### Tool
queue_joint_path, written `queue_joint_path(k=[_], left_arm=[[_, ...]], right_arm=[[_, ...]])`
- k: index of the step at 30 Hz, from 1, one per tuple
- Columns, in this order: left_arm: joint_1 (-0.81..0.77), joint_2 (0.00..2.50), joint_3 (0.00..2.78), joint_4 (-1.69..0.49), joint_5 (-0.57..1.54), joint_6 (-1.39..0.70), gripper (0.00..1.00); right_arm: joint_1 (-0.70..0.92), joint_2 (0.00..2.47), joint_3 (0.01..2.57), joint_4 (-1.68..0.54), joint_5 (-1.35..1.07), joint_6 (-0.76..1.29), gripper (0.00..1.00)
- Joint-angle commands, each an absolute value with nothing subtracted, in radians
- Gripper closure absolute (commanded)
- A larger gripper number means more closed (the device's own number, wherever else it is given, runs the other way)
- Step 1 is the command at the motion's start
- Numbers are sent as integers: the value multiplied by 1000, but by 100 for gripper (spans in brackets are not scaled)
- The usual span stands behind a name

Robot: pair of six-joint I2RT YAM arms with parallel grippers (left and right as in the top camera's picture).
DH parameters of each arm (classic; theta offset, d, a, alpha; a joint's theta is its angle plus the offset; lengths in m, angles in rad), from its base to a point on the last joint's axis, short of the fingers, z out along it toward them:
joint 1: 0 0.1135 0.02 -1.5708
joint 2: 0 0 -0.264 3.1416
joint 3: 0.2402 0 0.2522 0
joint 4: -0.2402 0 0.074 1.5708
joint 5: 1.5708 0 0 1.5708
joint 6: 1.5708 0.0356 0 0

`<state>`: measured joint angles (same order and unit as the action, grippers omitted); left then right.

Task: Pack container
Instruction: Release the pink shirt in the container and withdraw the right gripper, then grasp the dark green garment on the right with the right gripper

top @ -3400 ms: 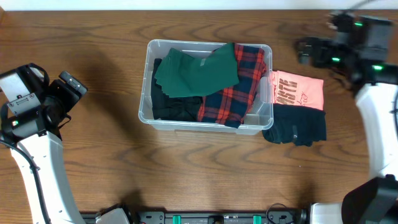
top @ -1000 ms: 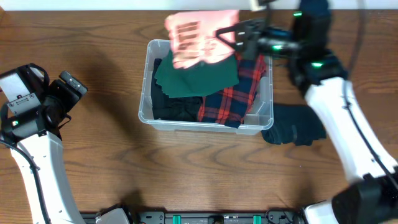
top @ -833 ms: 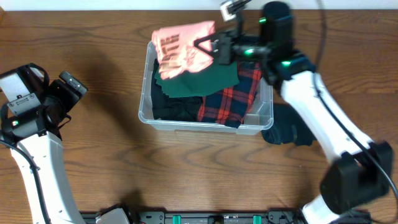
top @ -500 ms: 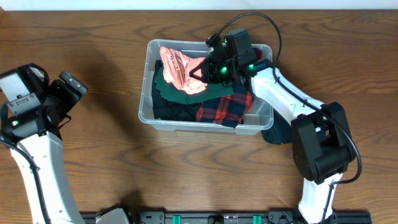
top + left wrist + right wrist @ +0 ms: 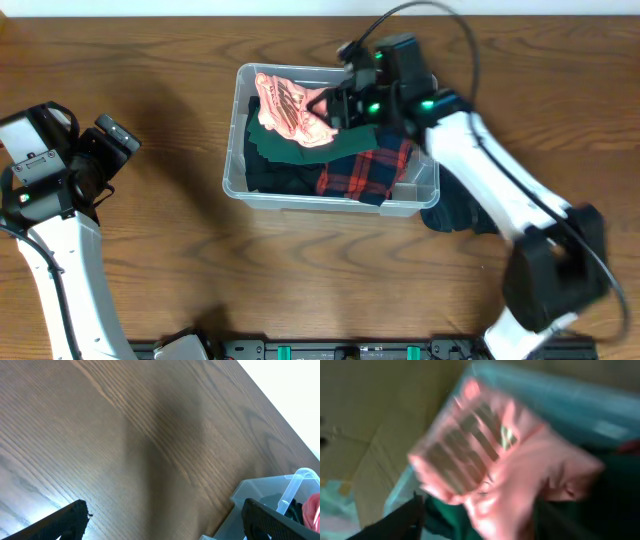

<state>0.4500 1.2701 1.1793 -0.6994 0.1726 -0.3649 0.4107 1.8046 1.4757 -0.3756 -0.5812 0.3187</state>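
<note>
One view, overhead, shows dark clothing (image 5: pixel 453 216) outside the container (image 5: pixel 232 135).

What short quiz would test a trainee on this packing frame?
1. True or false: the pink shirt lies on the table outside the container.
2. The dark garment lies: A inside the container; B outside, by its right wall; C under the left arm.
3. What colour is the garment directly under the pink shirt?
Key: 1 false; 2 B; 3 green.
</note>
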Motion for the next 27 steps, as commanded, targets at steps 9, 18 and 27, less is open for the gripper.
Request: queue_joint_path(k=[9,18,27], left_arm=[[454,1274,1184,-699,163,-352,2],[454,1274,1184,-699,163,-352,2],[454,1274,1184,-699,163,-352,2]], right_arm=[[-83,1536,1478,-677,-538,243,22],[-411,1704,1477,-1041,-474,86,14],[-431,1969,1473,-1196,-439,-68,22]])
